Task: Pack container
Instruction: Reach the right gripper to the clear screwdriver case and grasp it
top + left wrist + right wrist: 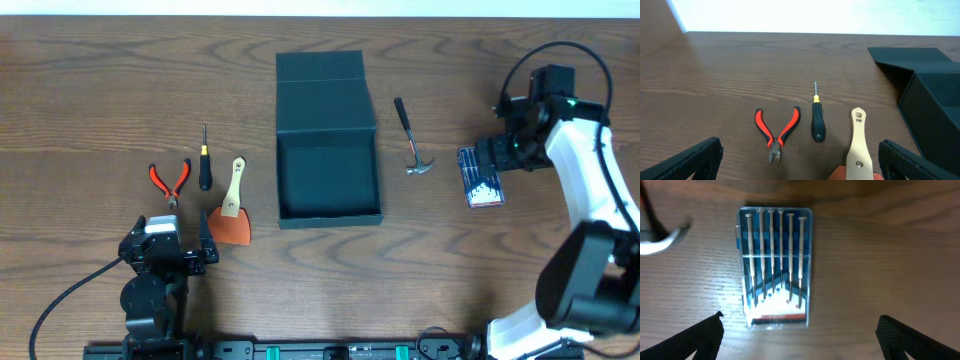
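**Container.** The container (pixel 328 180) sits at the middle of the table (pixel 90 80). It is open. Its flap lid is folded back on the far side, and the cavity faces up.

**Left side of the table.** Three hand tools lie in a row, well apart from the container's left wall:
- red-handled pliers (pixel 170 182), jaws pointing toward the near edge;
- a black-handled screwdriver (pixel 205 165), just right of the pliers, shaft pointing away;
- a scraper (pixel 232 208) with a pale wooden handle and an orange blade, nearest the container.

None of the three touches another.

**Left gripper.** The left gripper (pixel 800 155) is low at the near edge, behind these tools and aimed at them. Its fingers are spread wide and hold nothing. In the left wrist view, one finger shows at each lower corner, with the pliers, the screwdriver and the scraper handle between them.

**Right side of the table.**
- A hammer (pixel 411 137) lies near the container's right wall. Its head is toward the near edge and it does not touch the wall.
- Further right lies a clear case of precision screwdrivers (pixel 481 177), flat on the table.

**Right gripper.** The right gripper (pixel 800 337) hangs over this case, pointing down. Its jaws are fully spread, empty, and clear of the case on both sides. The hammer head shows at the left edge of the right wrist view.
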Tool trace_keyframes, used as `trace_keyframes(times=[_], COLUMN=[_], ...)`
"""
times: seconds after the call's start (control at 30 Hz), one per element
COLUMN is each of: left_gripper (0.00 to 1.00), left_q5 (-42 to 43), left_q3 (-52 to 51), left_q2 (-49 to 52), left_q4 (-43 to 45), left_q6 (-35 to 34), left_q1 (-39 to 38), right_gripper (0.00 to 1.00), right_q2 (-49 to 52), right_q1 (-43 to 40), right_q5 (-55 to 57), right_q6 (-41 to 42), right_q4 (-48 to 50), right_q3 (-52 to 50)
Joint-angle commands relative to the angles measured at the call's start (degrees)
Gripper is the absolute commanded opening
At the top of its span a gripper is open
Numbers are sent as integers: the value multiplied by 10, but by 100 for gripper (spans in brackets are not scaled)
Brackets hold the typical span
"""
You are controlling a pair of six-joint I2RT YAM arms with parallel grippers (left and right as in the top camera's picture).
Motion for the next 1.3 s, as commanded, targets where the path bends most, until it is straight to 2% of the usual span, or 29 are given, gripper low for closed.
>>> trace_keyframes(times=[0.0, 0.3, 0.63, 0.7, 0.8, 0.93, 1.03, 1.17, 1.27], left_gripper=[98, 98, 98, 98, 98, 98, 98, 98, 98], left_q5=[6, 6, 6, 6, 6, 6, 6, 6, 6], left_q3=[-14, -14, -14, -14, -14, -14, -14, -14, -14], left_q2=[-3, -3, -3, -3, -3, -3, -3, -3, -3], left_q4=[-4, -4, -4, -4, -4, -4, -4, -4, -4], left_q6=[-1, -1, -1, -1, -1, -1, -1, -1, -1], left_q1=[-1, -1, -1, -1, -1, -1, -1, -1, -1], right_gripper=[99, 99, 99, 96, 85, 55, 55, 46, 31], right_q2=[52, 146, 158, 158, 158, 158, 158, 158, 158], right_q1=[6, 6, 20, 25, 31, 32, 32, 32, 32], right_q5=[-10, -13, -37, -37, -36, -36, -34, -34, -34], right_q6=[-31, -24, 14, 14, 13, 13, 13, 13, 13], right_q4=[4, 34, 44, 43, 43, 41, 39, 37, 37], right_q3=[7, 7, 7, 7, 7, 7, 7, 7, 7])
